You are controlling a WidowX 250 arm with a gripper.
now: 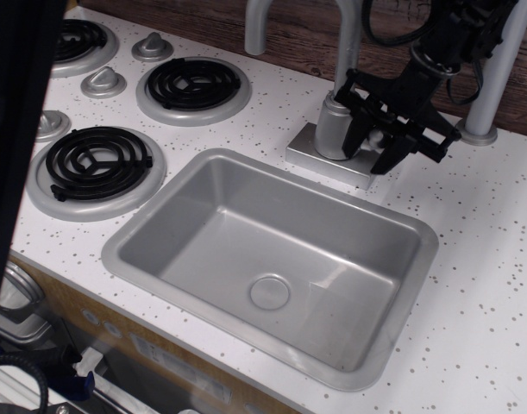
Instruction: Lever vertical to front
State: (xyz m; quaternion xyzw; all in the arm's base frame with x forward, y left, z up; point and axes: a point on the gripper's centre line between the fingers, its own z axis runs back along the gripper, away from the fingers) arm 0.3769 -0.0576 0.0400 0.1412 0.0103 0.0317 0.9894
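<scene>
Black gripper (373,144) sat low at the right side of the faucet body (332,128), fingers spread and pointing down toward the counter, one finger (360,131) near the faucet body and the other (392,153) further right. The lever (373,138) was between them, mostly hidden by the black gripper parts, only a sliver of silver-grey showing, so its angle couldn't be read and contact couldn't be confirmed. Jaws looked parted around the lever, not clamped tight; whether the pads actually touched it was unclear. Faucet stood on a square silver base plate (319,157) at the back rim of the sink (159,216), with the curved spout pipe (348,34) rising out of frame at top. Sink basin was grey with a round drain (270,291) near the bottom centre. White speckled countertop (487,259) surrounded it. Left of the sink were black coil burners (194,84) in grey rings, and small grey stove knobs (103,82) between them. A grey vertical post (492,78) stood behind the gripper at right. A dark blurred bar (13,129) filled the left edge of the view. Wooden backsplash (298,30) ran along the top.
</scene>
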